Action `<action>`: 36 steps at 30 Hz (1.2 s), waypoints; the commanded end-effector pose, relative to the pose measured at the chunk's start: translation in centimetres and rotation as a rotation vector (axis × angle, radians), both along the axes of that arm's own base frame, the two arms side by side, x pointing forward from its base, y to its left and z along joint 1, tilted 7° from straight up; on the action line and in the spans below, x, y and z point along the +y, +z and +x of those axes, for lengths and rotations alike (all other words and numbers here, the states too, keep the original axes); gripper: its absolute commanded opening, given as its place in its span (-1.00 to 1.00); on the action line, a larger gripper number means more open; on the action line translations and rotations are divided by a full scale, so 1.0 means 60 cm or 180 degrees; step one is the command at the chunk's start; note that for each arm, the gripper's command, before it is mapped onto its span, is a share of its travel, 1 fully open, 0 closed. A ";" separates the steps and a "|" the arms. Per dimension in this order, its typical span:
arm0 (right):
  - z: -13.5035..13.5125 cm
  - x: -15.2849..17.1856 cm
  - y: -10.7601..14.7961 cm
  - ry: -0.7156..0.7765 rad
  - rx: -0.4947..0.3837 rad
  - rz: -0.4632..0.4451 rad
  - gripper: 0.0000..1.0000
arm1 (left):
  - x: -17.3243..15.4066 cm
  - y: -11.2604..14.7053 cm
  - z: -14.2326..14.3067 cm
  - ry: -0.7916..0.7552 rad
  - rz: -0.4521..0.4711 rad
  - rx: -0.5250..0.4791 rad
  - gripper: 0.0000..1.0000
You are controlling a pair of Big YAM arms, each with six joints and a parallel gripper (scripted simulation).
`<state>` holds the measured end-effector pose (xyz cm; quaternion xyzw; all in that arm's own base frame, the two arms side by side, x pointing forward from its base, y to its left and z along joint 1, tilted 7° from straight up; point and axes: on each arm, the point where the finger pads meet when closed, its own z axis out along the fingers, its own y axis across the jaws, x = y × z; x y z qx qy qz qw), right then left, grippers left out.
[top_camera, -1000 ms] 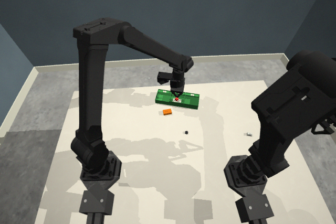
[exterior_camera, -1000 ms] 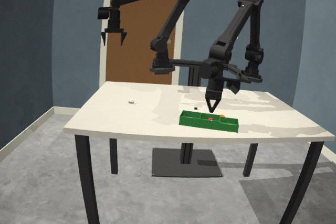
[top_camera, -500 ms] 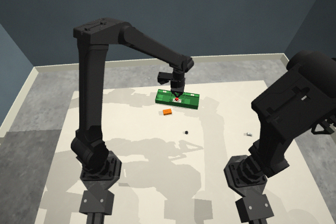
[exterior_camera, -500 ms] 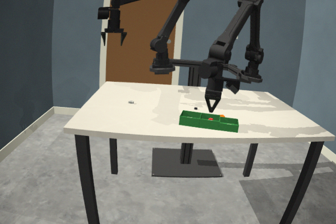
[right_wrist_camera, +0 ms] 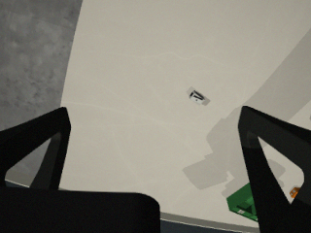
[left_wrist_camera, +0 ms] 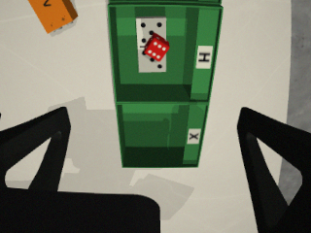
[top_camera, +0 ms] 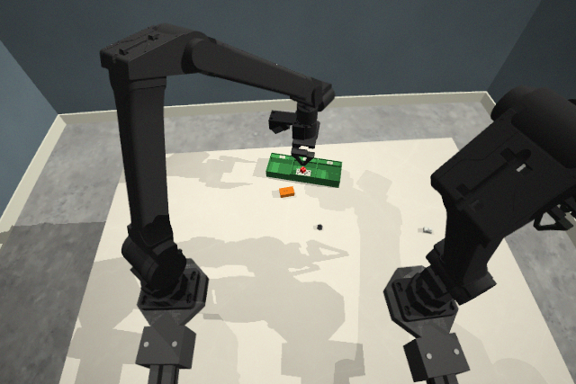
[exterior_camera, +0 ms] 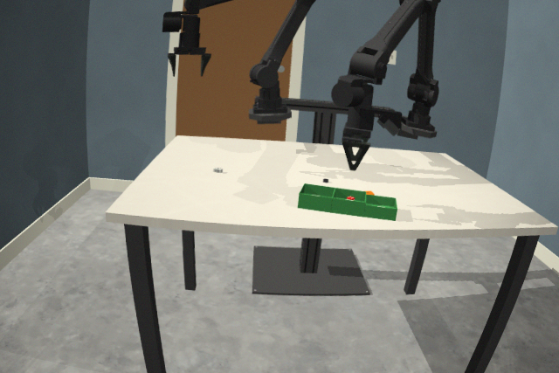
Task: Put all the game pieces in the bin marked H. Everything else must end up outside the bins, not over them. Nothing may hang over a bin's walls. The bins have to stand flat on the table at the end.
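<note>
Hovering above the green bin marked H (top_camera: 304, 180) (exterior_camera: 348, 211) (left_wrist_camera: 165, 94), the left gripper (top_camera: 304, 162) (exterior_camera: 353, 168) (left_wrist_camera: 154, 116) is standing wide and holding nothing, while the red die (top_camera: 302, 169) (exterior_camera: 350, 198) (left_wrist_camera: 156, 47) is resting below it, inside that bin, tilted upon the white domino (top_camera: 300, 173) (left_wrist_camera: 153, 65). The die is probably being light, hard and a little slippery, so two opposite side faces are offering the best hold; whether the small black object (top_camera: 319, 227) (exterior_camera: 325, 180), behind the gripper towards the arm bases, is a game piece, I am not able to tell.

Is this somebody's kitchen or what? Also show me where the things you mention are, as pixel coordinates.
Probably not; it looks more like a robot test room. Two black robot arms stand on a stand at a pale table (top_camera: 260, 217) (exterior_camera: 271, 219), with a green three-part bin (top_camera: 329, 180) (exterior_camera: 315, 202) there.
</note>
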<state>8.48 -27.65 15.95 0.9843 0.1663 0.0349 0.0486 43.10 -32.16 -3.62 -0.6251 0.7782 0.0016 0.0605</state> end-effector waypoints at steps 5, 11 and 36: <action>-0.007 0.007 0.007 -0.0060 -0.0007 0.0000 1.00 | -0.038 0.084 0.020 -0.0002 -0.0112 -0.0152 1.00; -0.007 0.007 0.007 -0.0060 -0.0007 0.0000 1.00 | -0.041 0.125 0.016 -0.0002 -0.0116 -0.0154 1.00; -0.007 0.007 0.007 -0.0060 -0.0007 0.0000 1.00 | -0.018 0.155 -0.012 0.0021 0.0049 0.0040 1.00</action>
